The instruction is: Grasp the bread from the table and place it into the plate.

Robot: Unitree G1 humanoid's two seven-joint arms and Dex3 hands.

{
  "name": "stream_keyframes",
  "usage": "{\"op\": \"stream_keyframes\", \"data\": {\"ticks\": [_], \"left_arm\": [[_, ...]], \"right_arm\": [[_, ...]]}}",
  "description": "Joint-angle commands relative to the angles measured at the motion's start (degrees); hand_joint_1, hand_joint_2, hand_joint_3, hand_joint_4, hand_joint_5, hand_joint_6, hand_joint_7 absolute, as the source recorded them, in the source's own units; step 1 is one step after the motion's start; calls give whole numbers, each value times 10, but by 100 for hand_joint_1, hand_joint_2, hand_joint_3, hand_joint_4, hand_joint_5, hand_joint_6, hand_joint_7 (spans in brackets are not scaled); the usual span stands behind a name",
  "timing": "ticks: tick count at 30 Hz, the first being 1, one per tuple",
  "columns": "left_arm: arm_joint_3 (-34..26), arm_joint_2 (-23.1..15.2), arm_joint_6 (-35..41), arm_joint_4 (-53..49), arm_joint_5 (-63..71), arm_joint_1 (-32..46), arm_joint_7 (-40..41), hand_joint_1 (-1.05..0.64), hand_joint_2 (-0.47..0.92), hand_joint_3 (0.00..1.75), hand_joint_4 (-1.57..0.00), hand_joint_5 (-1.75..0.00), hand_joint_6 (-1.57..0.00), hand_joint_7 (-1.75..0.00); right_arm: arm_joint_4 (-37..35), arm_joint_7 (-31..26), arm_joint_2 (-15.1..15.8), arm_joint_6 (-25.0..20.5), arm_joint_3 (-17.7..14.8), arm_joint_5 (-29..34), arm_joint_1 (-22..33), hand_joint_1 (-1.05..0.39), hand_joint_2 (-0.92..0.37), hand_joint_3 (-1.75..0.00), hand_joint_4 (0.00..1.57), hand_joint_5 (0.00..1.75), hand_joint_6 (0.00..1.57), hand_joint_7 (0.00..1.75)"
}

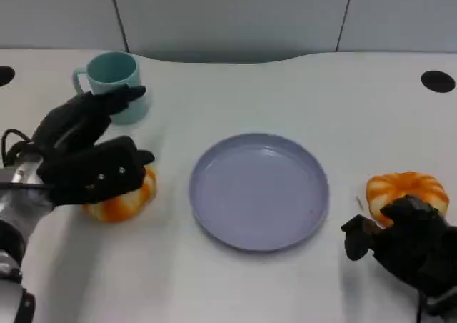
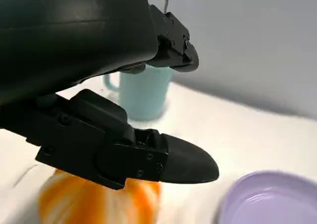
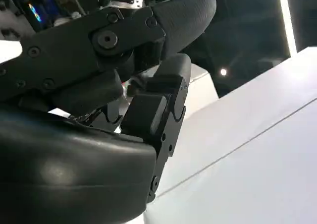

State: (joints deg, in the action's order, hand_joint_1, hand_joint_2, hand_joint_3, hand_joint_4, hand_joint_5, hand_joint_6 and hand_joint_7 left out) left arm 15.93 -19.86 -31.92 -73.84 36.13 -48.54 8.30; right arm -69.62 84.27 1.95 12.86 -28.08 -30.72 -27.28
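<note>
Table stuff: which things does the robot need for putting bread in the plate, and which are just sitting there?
Needed:
bread by the left hand
bread by the right hand
purple plate
left hand, over its bread
right hand, next to its bread

Just sitting there:
teal mug

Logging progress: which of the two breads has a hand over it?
The bread beside the teal mug; the left hand covers its top. The other bread lies just beyond the right hand.
</note>
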Motion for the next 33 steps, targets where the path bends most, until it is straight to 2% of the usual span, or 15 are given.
{"op": "stream_keyframes", "data": {"ticks": [1, 4, 6, 10, 13, 15, 16, 18, 19, 21, 23, 24, 26, 28, 33], "left_arm": [[38, 11, 56, -23, 20, -6, 13, -105, 92, 32, -1, -16, -15, -7], [55, 21, 81, -32, 24, 1, 6, -105, 92, 28, -1, -18, -15, -7], [62, 26, 92, -35, 24, 5, -2, -105, 92, 29, 0, -19, -15, -7], [73, 37, 112, -41, 22, 15, -14, -105, 92, 29, -1, -20, -16, -7], [80, 48, 140, -47, 21, 24, -38, -105, 92, 22, -3, -23, -16, -6], [80, 49, 148, -48, 18, 24, -53, -103, 92, 15, -6, -25, -16, -5], [81, 49, 153, -48, 19, 23, -55, -90, 88, 8, -13, -28, -18, -5], [87, 51, 160, -48, 24, 23, -46, -78, 85, 3, -19, -30, -20, -5], [91, 52, 162, -48, 28, 25, -32, -58, 78, 2, -34, -36, -27, -7], [91, 56, 168, -49, 27, 27, -14, -30, 73, 1, -56, -42, -41, -7], [85, 60, 172, -50, 18, 27, -13, -9, 77, 2, -77, -30, -57, -4], [82, 60, 170, -51, 14, 27, -14, -4, 79, 3, -83, -24, -61, -3], [78, 58, 164, -50, 9, 26, -7, -1, 82, 5, -93, -22, -84, -11], [76, 57, 162, -50, 5, 24, -5, 1, 84, 5, -99, -21, -98, -14], [63, 47, 144, -45, -8, 7, 7, -3, 81, 3, -109, -24, -110, -15]], "right_arm": [[-5, 5, 5, 3, -2, 1, 6, -42, -92, -2, 90, 101, 119, 1], [2, 4, 9, 11, 6, 9, 6, -44, -92, -3, 91, 102, 119, 1], [6, 2, 20, -9, 22, 23, 4, -46, -92, -3, 89, 106, 121, 2], [23, 4, 18, -43, 21, 13, 6, -42, -91, -1, 87, 114, 122, 2], [31, 6, 18, -50, 21, 12, 9, -42, -92, -2, 89, 103, 120, 1], [31, 4, 16, -37, 20, 13, 11, -42, -92, -2, 90, 101, 120, 1], [31, 5, 16, -35, 20, 14, 12, -43, -92, -3, 90, 100, 121, 1], [31, 15, 13, -36, 16, 8, 11, -42, -92, -3, 90, 100, 121, 1], [32, 14, 12, -38, 17, 8, 11, -42, -92, -4, 90, 100, 120, 1], [34, 18, 11, -42, 17, 5, 11, -43, -92, -4, 92, 101, 121, 1], [40, 19, 11, -55, 18, 0, 13, -41, -92, -3, 91, 101, 119, 1], [43, 21, 10, -53, 17, -2, 14, -41, -92, -3, 91, 101, 119, 0], [50, 14, 11, -50, 21, 1, 18, -42, -92, -3, 90, 100, 120, 1], [50, 17, 13, -53, 23, 2, 18, -42, -92, -4, 89, 100, 119, 0], [56, 8, 8, -53, 20, -3, 20, -42, -92, -2, 87, 109, 119, 0]]}}
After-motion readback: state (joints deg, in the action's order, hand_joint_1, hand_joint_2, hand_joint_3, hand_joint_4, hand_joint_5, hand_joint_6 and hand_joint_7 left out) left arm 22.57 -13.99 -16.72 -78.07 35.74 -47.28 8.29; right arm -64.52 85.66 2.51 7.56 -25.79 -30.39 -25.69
